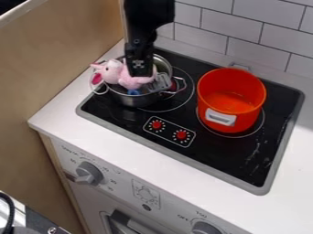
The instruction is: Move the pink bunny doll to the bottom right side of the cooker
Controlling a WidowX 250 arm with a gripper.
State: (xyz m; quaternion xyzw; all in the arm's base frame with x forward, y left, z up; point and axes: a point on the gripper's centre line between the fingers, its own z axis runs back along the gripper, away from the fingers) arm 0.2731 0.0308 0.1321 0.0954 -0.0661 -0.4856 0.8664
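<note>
Pink bunny (129, 82) lies across metal pot (139, 101), far left of cooker (214, 153). Tool (140, 73) at bunny; can't tell if clamped. Risks: shallow pinch drops it; low carry rightward clips red pot (245, 119).

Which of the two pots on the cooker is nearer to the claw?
The silver metal pot, on the left, with the pink doll at its top. The other pot, on the right, is orange-red.

One bunny (112, 71), two pots (212, 93), four knobs (157, 124)
</note>
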